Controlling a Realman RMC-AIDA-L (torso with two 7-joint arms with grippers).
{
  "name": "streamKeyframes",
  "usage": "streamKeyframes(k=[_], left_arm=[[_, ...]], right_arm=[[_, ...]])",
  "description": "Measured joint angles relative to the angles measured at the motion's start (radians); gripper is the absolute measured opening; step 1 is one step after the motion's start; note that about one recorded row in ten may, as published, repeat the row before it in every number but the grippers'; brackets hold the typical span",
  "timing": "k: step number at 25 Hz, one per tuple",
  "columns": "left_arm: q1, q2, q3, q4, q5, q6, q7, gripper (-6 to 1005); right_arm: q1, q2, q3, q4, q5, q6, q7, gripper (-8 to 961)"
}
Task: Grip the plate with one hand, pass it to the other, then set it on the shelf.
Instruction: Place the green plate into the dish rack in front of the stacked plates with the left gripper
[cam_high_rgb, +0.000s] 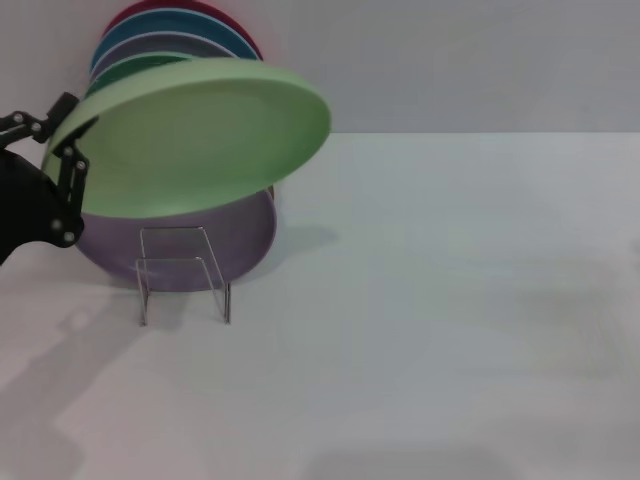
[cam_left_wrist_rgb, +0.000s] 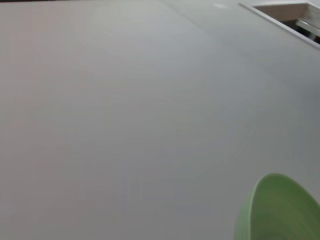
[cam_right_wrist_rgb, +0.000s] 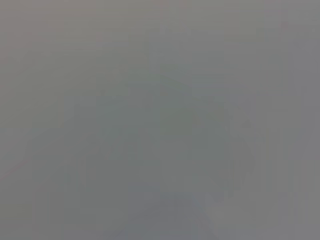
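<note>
While the left gripper enters at the left edge of the head view, it grasps the plate by its left rim, jaws clamped on the edge. Plate is pale mint green, held in the air, tilted, its inside facing the camera. It hangs above and in front of the shelf (metal wire, standing on the white table) and does not touch it.

Behind the shelf a lilac plate leans upright, with a stack of darker green, grey, blue and red plates behind that.

Left wrist view: only a sliver of the plate's green edge over the bare table.

Right gripper: not seen in any view; right wrist view shows plain grey.
</note>
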Motion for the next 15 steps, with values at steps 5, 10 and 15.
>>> streamKeyframes(k=[5, 10, 15], left_arm=[[-0.019, 0.01, 0.026, 0.046, 0.002, -0.003, 0.015, 76], [-0.03, 0.01, 0.029, 0.078, 0.002, -0.009, 0.018, 76], [-0.034, 0.012, 0.036, 0.105, 0.002, -0.012, 0.019, 76]], right_arm=[[0.005, 0.0, -0.005, -0.01, -0.001, 0.004, 0.0, 607], [0.006, 0.0, -0.012, -0.013, 0.0, 0.005, 0.005, 608], [0.01, 0.0, -0.012, -0.015, 0.002, 0.016, 0.01, 608]])
